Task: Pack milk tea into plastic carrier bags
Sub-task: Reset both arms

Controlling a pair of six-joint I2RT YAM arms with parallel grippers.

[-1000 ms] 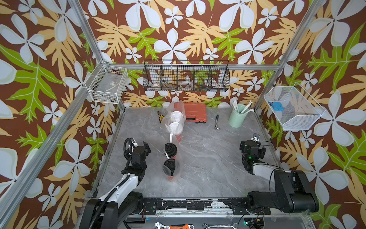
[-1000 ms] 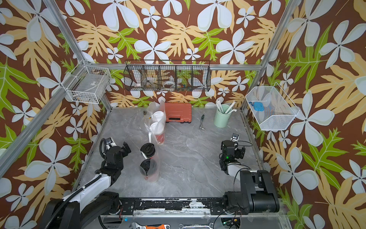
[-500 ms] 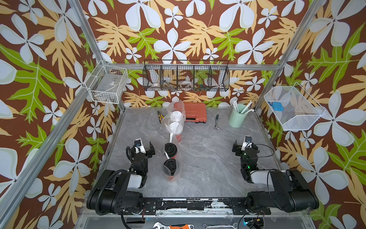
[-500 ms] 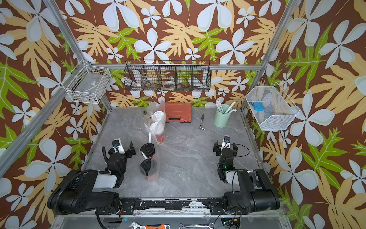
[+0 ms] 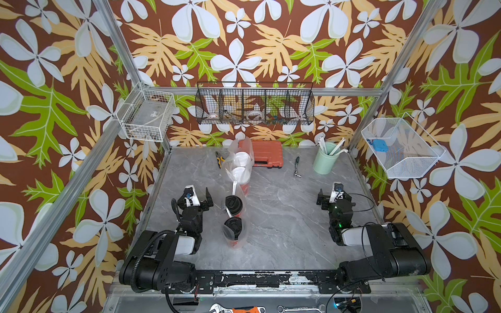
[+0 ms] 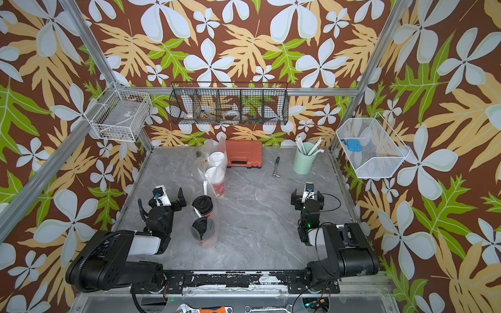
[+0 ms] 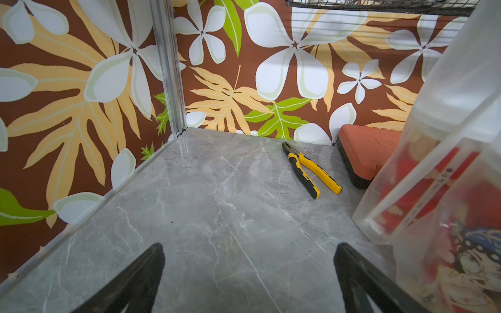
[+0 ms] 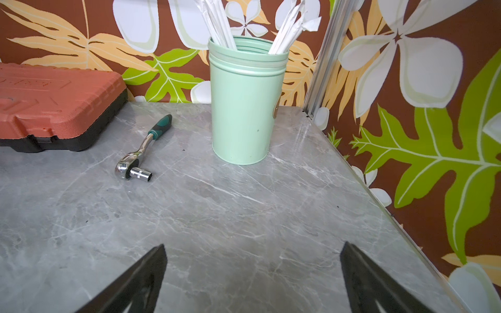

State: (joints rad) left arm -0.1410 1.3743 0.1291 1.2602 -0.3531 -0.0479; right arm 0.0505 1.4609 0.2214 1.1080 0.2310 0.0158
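Bagged already — black-lidded milk tea (image 5: 233, 202) in the near plastic carrier bag (image 5: 237, 239), white-lidded milk tea (image 5: 240, 173) in the far plastic carrier bag (image 5: 233, 147), pliers (image 7: 311, 173) and orange case (image 5: 267, 153) behind. The left end effector (image 7: 249, 245) gapes beside the near bag; the right end effector (image 8: 254, 245), wide and empty, faces ratchet (image 8: 135, 165) and straw cup (image 8: 244, 108).

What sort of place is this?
Probably a staged robot test cell: an aluminium frame with floral wallpaper, a marble-look tabletop, and an orange tool case beside the bagged cups.
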